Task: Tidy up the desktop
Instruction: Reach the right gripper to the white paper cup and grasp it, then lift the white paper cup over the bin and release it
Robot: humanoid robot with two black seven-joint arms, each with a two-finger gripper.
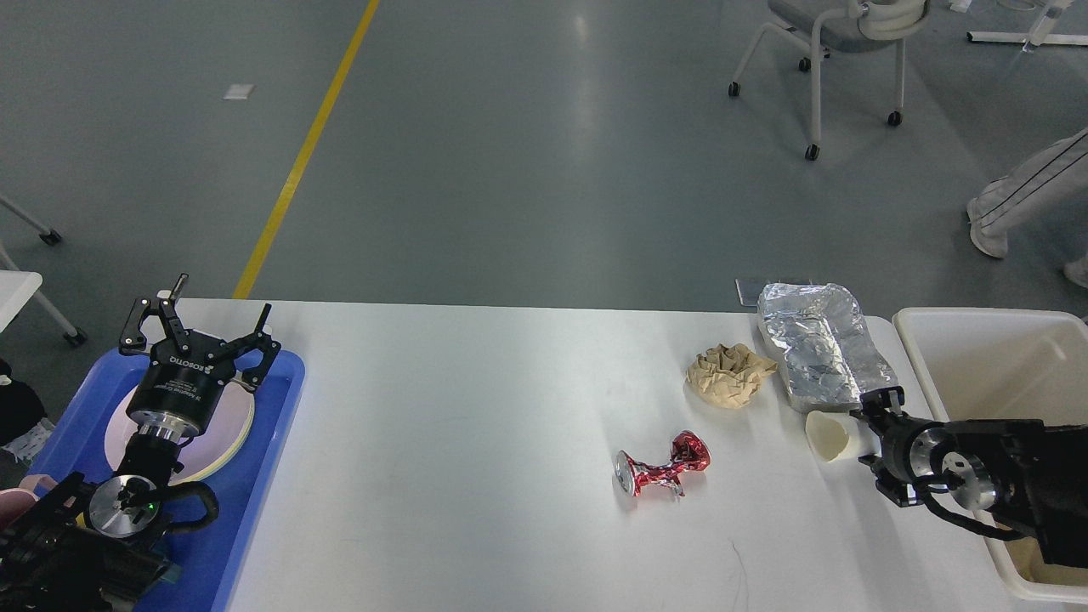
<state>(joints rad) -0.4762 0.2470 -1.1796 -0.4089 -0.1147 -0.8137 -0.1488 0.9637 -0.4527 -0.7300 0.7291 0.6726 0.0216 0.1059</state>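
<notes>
The white desktop [476,442] carries a crushed red can [663,467], a crumpled brown paper wad [729,374], a foil-covered container [820,344] and a cream paper cup [829,435] lying on its side, mouth to the left. My right gripper [871,438] is at the cup's base end, its dark fingers above and below the cup; I cannot tell whether they press it. My left gripper [200,327] is open and empty above the pink plate [229,433] in the blue tray [272,416].
A cream-white bin [977,323] stands off the desktop's right end, behind my right arm. A wheeled chair [833,34] and a person's legs [1020,195] are on the floor beyond. A pink cup edge shows at the tray's near left.
</notes>
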